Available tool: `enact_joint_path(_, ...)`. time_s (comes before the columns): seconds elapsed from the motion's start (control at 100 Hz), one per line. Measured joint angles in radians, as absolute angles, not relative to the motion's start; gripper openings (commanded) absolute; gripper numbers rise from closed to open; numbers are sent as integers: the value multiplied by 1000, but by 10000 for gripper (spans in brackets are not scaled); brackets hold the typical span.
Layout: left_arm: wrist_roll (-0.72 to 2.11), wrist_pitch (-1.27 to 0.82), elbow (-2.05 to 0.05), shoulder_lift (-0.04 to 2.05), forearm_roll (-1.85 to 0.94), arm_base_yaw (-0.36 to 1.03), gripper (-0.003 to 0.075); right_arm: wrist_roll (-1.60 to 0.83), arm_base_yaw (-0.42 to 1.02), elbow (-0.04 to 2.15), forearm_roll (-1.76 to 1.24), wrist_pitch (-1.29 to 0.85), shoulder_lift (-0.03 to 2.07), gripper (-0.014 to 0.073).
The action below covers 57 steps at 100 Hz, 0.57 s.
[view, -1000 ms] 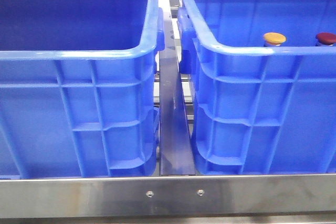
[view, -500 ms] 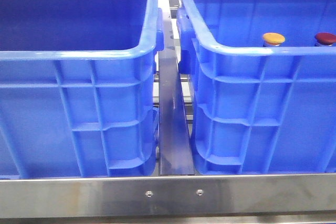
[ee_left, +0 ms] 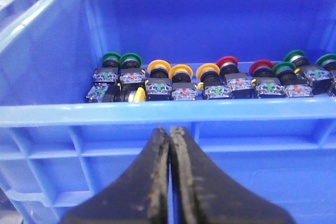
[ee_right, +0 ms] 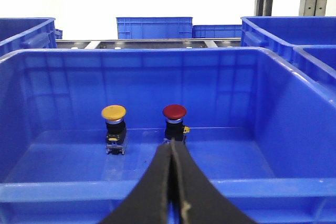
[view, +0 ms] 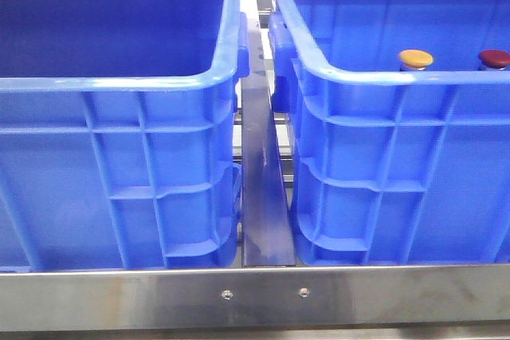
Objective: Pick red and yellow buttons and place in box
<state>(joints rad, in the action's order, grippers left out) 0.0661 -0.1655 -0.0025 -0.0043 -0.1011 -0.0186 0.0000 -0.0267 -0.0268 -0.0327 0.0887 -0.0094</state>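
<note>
A yellow-capped button [view: 416,59] and a dark red-capped button [view: 494,58] stand upright side by side inside the right blue crate [view: 358,76]. Only their caps show over its near rim in the front view. The right wrist view shows the yellow button [ee_right: 114,113], the red button [ee_right: 174,112] and the crate's near rim [ee_right: 79,190]. My right gripper [ee_right: 171,145] is shut and empty, outside that rim, in line with the red button. My left gripper [ee_left: 169,129] is shut and empty, outside the near wall of another blue crate [ee_left: 79,114]. Neither gripper shows in the front view.
The crate in the left wrist view holds a row of several buttons with green [ee_left: 111,57], yellow [ee_left: 158,67] and red [ee_left: 227,62] caps. The left crate [view: 119,83] stands beside the right one, with a metal rail [view: 263,197] between them and a steel bar [view: 255,296] in front. More blue crates [ee_right: 152,27] stand behind.
</note>
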Motion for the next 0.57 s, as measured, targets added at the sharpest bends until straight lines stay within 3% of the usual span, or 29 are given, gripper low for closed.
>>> enact_joint_path(0.57, 66, -166, -2, -4, -101, -19, -19, 0, -27, -27, -31, 64, -9, -68)
